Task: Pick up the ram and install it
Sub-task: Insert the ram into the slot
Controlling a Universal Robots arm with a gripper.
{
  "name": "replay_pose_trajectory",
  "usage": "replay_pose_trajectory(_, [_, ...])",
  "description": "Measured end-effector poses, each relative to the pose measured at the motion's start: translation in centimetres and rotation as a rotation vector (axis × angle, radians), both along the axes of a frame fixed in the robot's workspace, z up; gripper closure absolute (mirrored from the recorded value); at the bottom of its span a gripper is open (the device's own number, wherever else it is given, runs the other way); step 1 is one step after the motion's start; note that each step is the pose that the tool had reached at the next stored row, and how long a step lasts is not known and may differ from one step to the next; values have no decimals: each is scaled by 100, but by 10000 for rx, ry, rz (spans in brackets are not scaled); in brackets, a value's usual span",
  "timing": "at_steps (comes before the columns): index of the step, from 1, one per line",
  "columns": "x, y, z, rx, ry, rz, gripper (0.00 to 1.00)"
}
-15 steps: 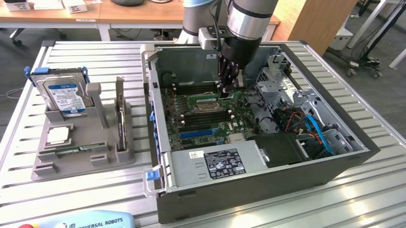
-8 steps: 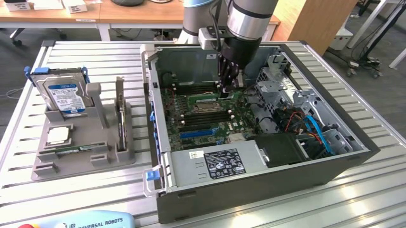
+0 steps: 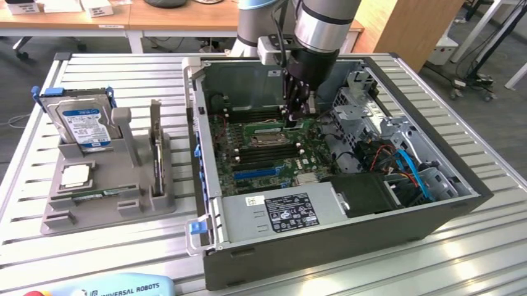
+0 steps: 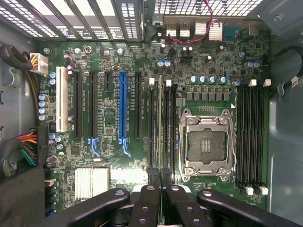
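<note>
My gripper (image 3: 295, 121) reaches down into the open computer case (image 3: 206, 154), over the green motherboard (image 4: 118, 94). In the wrist view its black fingers (image 4: 147, 198) are closed together on the ram (image 4: 160, 123). The ram shows edge-on as a thin grey-green strip lying along the black memory slots (image 4: 151, 127) beside the processor socket (image 4: 207, 144). The gripper (image 4: 161, 182) grips the strip around its middle. I cannot tell whether the ram sits in a slot or hangs just above it.
A grey parts holder (image 3: 107, 203) on the exterior view's left carries a hard drive (image 3: 82, 123), a square silver chip (image 3: 76, 176) and a green stick (image 3: 92, 197). Inside the case are the power supply (image 3: 280, 213), drive cage (image 3: 362, 117) and blue cables (image 3: 411, 169).
</note>
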State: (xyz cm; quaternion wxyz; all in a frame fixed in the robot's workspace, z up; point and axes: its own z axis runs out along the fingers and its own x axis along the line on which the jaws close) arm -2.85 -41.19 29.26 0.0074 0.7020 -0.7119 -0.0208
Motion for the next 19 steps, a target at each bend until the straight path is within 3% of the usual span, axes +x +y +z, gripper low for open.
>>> replay_pose_trajectory(19, [0, 0, -49, 18, -1, -72, 89])
